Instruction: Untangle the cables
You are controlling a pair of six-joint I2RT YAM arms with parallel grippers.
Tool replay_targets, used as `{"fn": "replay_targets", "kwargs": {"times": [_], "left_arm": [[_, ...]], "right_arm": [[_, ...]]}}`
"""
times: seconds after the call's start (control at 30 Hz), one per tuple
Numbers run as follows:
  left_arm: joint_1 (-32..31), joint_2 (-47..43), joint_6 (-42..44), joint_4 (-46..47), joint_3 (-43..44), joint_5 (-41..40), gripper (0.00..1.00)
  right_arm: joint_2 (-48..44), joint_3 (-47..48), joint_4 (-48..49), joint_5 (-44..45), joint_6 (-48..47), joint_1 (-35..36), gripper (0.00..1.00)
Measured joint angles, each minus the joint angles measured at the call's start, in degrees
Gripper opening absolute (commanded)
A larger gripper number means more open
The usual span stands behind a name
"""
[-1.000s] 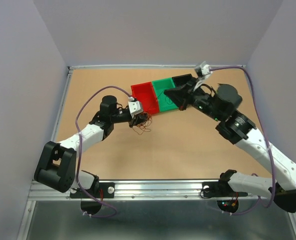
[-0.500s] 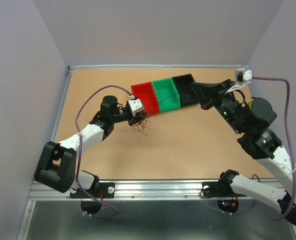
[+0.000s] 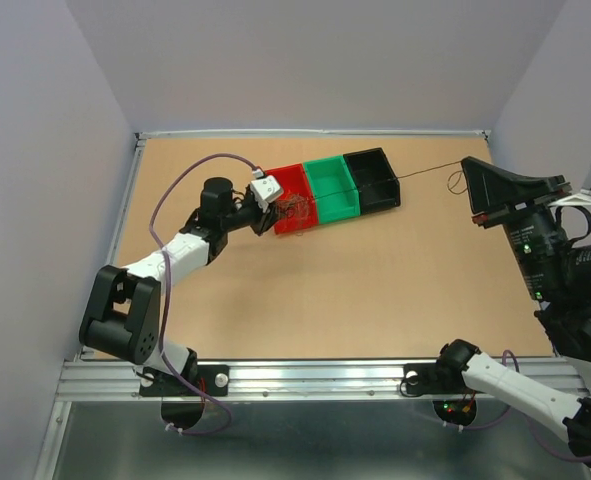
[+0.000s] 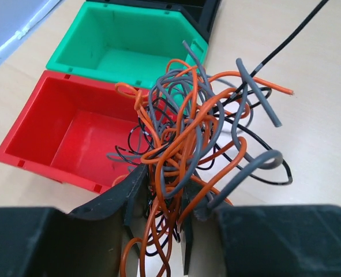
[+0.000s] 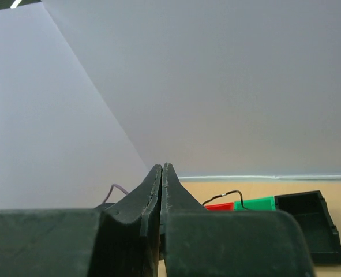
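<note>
Tabletop is plain brown board, boxed in by pale lilac walls on three sides, with a metal rail along the near edge. Three bins sit touching in a row toward the back: red bin, green bin, black bin. Over on the left, the left gripper has its fingers partway closed, pinching the tangle of wires: orange, grey and black curls, bunched and lifted over the near side of the red bin. Now the other side: the right gripper hangs high near the table's right edge, fingers pressed flat together. A single black wire runs taut from the tangle over the green and black bins straight to its tip, and the left wrist view shows that strand leaving the tangle in a dead-straight line.
</note>
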Motion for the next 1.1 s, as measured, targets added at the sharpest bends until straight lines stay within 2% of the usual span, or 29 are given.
{"fn": "replay_targets", "kwargs": {"times": [0.17,0.27,0.37,0.47,0.5,0.6,0.77,0.93,1.1], "left_arm": [[2.3,-1.3,-0.4,-3.0,-0.4,-0.6,0.32],[3.2,-5.2,-0.2,-5.4,-1.8,0.1,0.32],[3.1,-10.1,0.7,-7.8,-2.0,3.7,0.32],[2.7,-13.4,2.1,-11.0,-1.7,7.2,0.32],[2.6,-14.1,2.5,-12.0,-1.6,8.1,0.32],[1.6,-14.9,3.7,-14.4,-1.4,8.7,0.32],[-2.0,-14.9,5.3,-17.3,-1.4,6.1,0.32],[-5.3,-14.6,6.8,-18.4,-1.4,2.6,0.29],[-7.2,-12.1,10.7,-22.1,-0.5,2.6,0.28]], "right_arm": [[-0.1,-7.0,2.2,0.8,1.0,0.0,0.01],[0.0,-14.2,2.6,1.6,2.2,0.0,0.06],[-1.2,-22.9,1.8,2.3,3.6,0.0,0.23],[-1.3,-29.1,1.0,2.3,4.4,0.0,0.59],[-1.2,-30.8,0.6,2.1,4.6,0.0,0.74],[0.9,-33.4,0.3,1.2,3.8,0.0,0.88],[7.5,-33.8,4.1,-4.1,0.9,0.0,0.92],[12.0,-34.4,12.6,-18.1,-4.6,0.0,0.92],[18.8,-33.9,17.7,-26.2,-10.3,0.0,0.92]]}}
